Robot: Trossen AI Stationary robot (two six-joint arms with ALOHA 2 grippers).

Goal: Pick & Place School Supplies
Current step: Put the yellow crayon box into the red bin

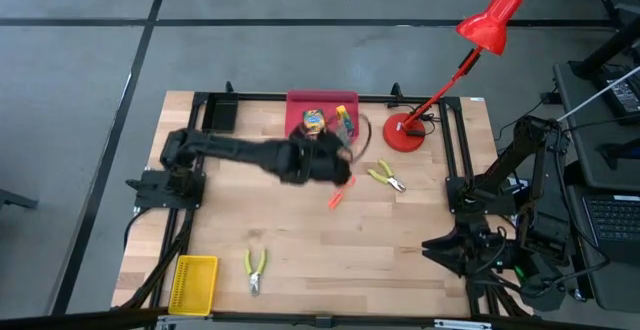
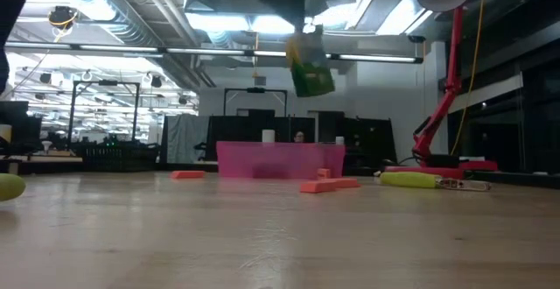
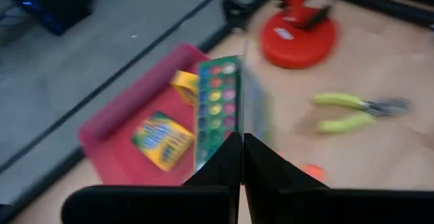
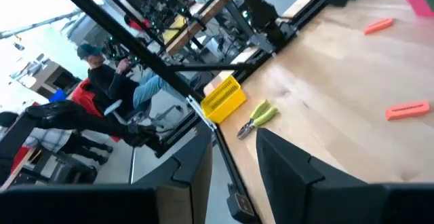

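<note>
— Wooden tabletop, black rails round it, and a red desk lamp [image 1: 405, 130] standing in the upper right of the high view. What is the left gripper [image 3: 241, 157] doing?

— It is pinching shut on a crayon box [image 3: 215, 108], fingers [image 3: 220, 163] almost meeting on its lower edge. In the low view the box [image 2: 308, 68] is hanging high in the frame, tilting a little, well above the pink tray [image 2: 278, 161].

— Which way is the box running?

— In the left wrist view its long axis is heading straight away from the fingertips, toward the tray's far rim. Its face is showing rows of coloured dots on green, with a pale side panel.

— And around it?

— A second crayon box [image 3: 163, 139] is lying flat inside the tray [image 3: 112, 115], yellow and green. An orange stick [image 1: 335, 201] is resting on the wood just below the gripper in the high view, and green-handled pliers [image 1: 386, 177] are lying to its right.

— The right gripper [image 4: 234, 153]?

— Waiting over the table's lower right part, fingers parted, holding nothing.
</note>
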